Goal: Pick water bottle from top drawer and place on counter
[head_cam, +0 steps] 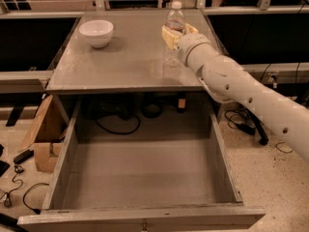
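The water bottle (173,42) stands upright over the right rear part of the counter (116,64), with its base at or just above the surface. My gripper (177,34) reaches in from the right on a white arm. Its yellowish fingers (169,35) are closed around the bottle's upper body, below the white cap. The top drawer (62,170) is pulled fully out below the counter, and dark cables lie in it.
A white bowl (96,32) sits on the counter's left rear. A cardboard box (43,137) and cables (19,192) lie on the floor to the left. Dark cables (118,122) lie inside the back of the drawer. My arm (251,98) crosses over the drawer's right side.
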